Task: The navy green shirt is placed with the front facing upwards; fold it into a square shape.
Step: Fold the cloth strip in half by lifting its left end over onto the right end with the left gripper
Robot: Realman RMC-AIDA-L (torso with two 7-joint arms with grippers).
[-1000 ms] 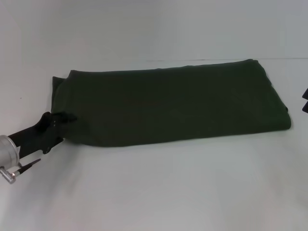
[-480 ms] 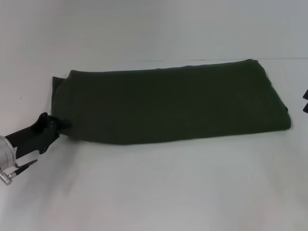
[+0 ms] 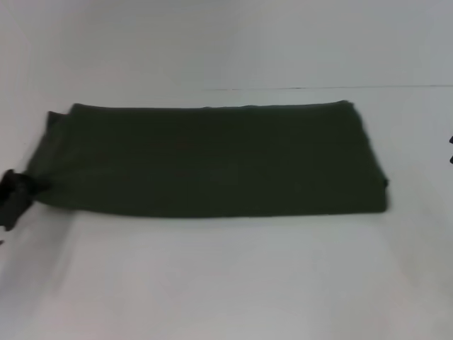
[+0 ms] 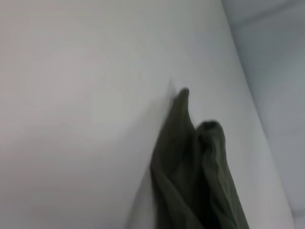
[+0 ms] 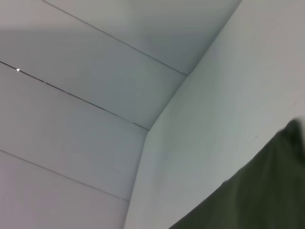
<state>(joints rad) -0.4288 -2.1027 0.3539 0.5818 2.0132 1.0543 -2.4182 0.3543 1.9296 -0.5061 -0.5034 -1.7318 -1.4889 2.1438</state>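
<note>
The navy green shirt (image 3: 205, 159) lies folded into a long band on the white surface (image 3: 226, 276), its long axis running side to side across the head view. The band's far edge sits close to where the surface meets the wall (image 3: 226, 42), and the near edge is a straight fold line. The right end is squared off, with a small lip of cloth showing at its near corner. At the left end the cloth narrows, and a second layer shows a little beyond the main fold.

The left gripper (image 3: 13, 195) is at the left margin of the head view, touching the shirt's near left corner, where the cloth gathers toward it; the fingers appear closed on that corner. In the left wrist view the same end shows as two bunched, upright folds of green fabric rising from the surface.

The right gripper (image 3: 451, 149) shows only as a dark sliver at the right margin, well apart from the shirt; I cannot tell how its fingers stand. The right wrist view shows a stretch of the shirt's edge against the surface and the wall.

A broad open band of surface lies in front of the shirt, and more to its right
</note>
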